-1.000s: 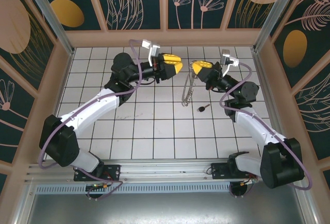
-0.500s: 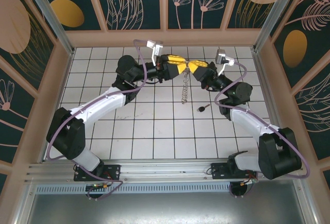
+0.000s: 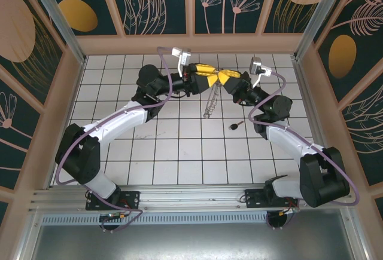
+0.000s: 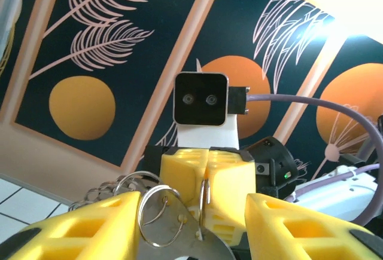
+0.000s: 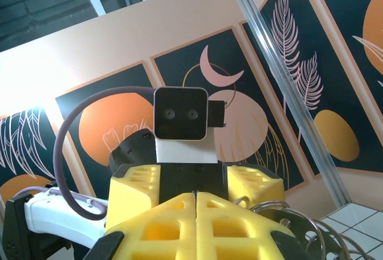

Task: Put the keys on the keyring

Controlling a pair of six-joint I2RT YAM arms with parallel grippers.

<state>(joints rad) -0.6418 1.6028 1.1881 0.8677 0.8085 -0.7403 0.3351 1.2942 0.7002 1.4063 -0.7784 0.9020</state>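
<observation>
High over the tiled floor my two grippers meet tip to tip. My right gripper [image 3: 226, 78] [image 5: 196, 196] is shut on a thin ring of the keyring [image 3: 209, 103], whose chain of small rings hangs below it. In the left wrist view, my left gripper [image 3: 214, 76] [image 4: 190, 213] stands open, its yellow fingers [image 4: 78, 224] spread on either side of the right gripper's closed tips. The keyring's loose rings [image 4: 158, 187] lie between them. More of its rings [image 5: 287, 215] show beside the right fingers. The black-headed key [image 3: 235, 125] lies on the floor, below and right of the hanging chain.
Wooden walls with dark leaf panels [image 3: 191, 9] ring the white tiled floor [image 3: 179, 152]. Purple cables [image 3: 164, 63] loop off both wrists. Both arm bases are bolted to the metal rail [image 3: 191, 197] at the near edge.
My grippers, apart a second ago, have come together over the floor. The left jaws have opened wider around the right fingertips, and the hanging chain has swung slightly left.
</observation>
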